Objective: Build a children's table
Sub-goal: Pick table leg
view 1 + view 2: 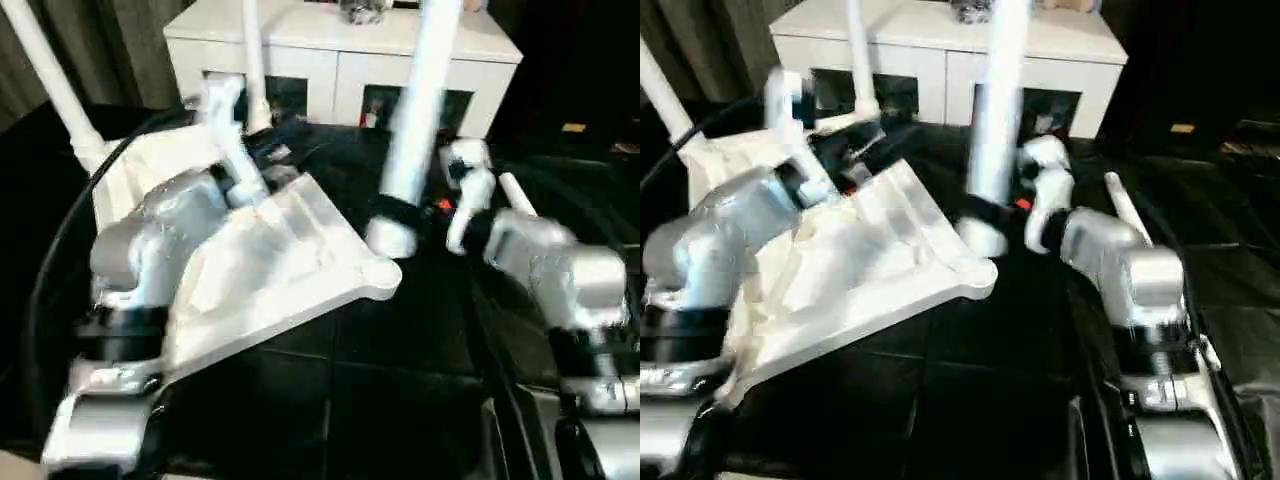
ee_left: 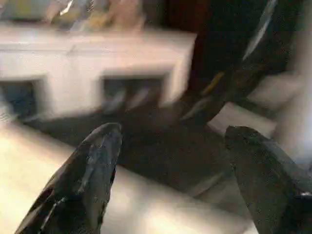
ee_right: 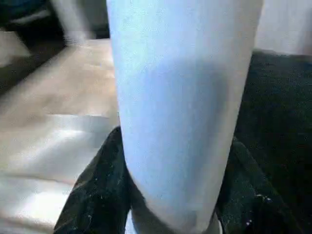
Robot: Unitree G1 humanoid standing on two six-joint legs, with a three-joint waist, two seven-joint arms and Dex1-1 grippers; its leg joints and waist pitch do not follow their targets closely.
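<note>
Both silver forearms reach forward, one claw spread, one clamped

The left claw (image 2: 170, 161) stands with its two black fingers (image 2: 90, 180) spread wide apart, nothing between them. The right claw (image 3: 170, 195) is closed around a white tube leg (image 3: 180, 97), one black finger on either side of it; the right forearm (image 1: 560, 270) angles inward.

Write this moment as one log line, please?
right gripper: shut on white tapered tube leg, near white ribbed plastic tabletop's corner socket | left gripper: open, holding nothing
</note>
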